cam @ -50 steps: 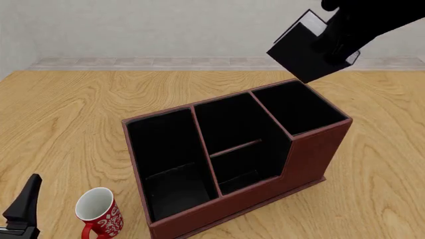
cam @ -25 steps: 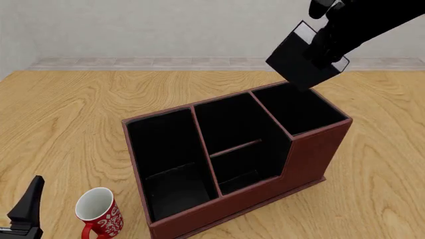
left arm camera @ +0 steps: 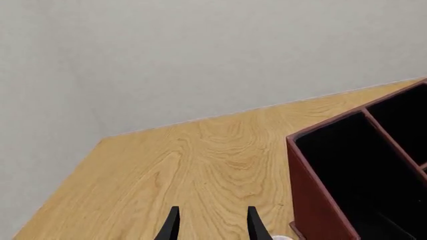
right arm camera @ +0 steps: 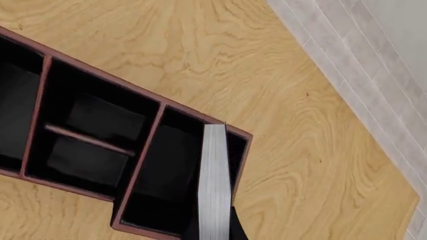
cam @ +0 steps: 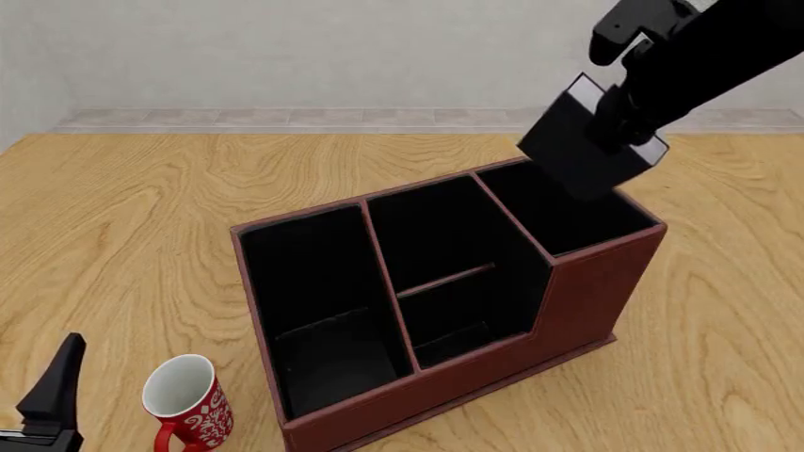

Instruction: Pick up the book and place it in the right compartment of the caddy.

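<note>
At seven o'clock the left tool [left arm camera: 211, 226] is idling released over the table [cam: 126, 207], beside the mug [cam: 186, 403]. Beyond sits the caddy [cam: 590, 282]. At one o'clock the right tool [cam: 624, 105] is gripping the book [cam: 581, 151], tilted, hanging above the right compartment [cam: 566, 202].

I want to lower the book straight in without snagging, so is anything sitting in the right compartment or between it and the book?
Nothing visible does. The right gripper holds the book tilted just above the right compartment of the caddy; that slot looks bare in the right wrist view, though the book hides part of it. The mug stands far off.
</note>
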`<state>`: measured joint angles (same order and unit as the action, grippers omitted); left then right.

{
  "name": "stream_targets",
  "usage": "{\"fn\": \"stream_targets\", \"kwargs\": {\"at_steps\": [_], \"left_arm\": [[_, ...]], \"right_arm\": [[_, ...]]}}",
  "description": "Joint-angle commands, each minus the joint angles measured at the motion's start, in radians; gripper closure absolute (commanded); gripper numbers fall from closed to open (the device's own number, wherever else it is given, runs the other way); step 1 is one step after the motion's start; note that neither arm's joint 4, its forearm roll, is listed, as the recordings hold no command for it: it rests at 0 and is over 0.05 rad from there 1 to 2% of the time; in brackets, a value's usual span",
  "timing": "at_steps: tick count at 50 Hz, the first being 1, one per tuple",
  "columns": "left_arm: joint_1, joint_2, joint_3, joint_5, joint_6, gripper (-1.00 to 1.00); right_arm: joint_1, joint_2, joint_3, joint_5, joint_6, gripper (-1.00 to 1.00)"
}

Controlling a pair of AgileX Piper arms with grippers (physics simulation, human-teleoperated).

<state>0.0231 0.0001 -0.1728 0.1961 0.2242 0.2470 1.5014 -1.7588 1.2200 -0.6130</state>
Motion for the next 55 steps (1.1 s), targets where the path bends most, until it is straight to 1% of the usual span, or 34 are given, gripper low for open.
{"fn": "stream_targets", "kwargs": {"at_steps": [1, 8, 13, 15, 19, 24, 36, 48, 55], "left_arm": [[0.001, 0.0, 0.006, -0.003, -0.002, -1.0], [-0.001, 0.0, 0.005, -0.003, -0.001, -1.0], [0.002, 0.0, -0.002, 0.003, -0.001, -1.0], [0.005, 0.0, -0.002, 0.001, 0.001, -1.0], [0.004, 0.0, -0.002, 0.001, -0.001, -1.0], [0.001, 0.0, 0.003, -0.003, -0.004, -1.0], [-0.003, 0.0, -0.002, -0.001, -0.003, -1.0], [-0.002, 0.0, -0.004, 0.004, 0.0, -1.0], [0.0, 0.0, -0.002, 0.002, 0.0, -1.0]], "right_arm": [[-0.019, -0.008, 0.019, 0.0, 0.02, 1.0], [-0.018, 0.001, 0.019, 0.0, 0.02, 1.0], [-0.003, 0.002, 0.023, 0.0, 0.036, 1.0], [0.012, 0.001, 0.038, 0.0, 0.062, 1.0], [0.001, 0.001, 0.038, 0.0, 0.051, 1.0], [0.011, -0.003, 0.054, 0.0, 0.068, 1.0], [0.013, -0.01, 0.079, 0.0, 0.091, 1.0], [0.006, -0.005, 0.071, 0.0, 0.079, 1.0], [0.017, -0.001, 0.071, 0.0, 0.087, 1.0]]}}
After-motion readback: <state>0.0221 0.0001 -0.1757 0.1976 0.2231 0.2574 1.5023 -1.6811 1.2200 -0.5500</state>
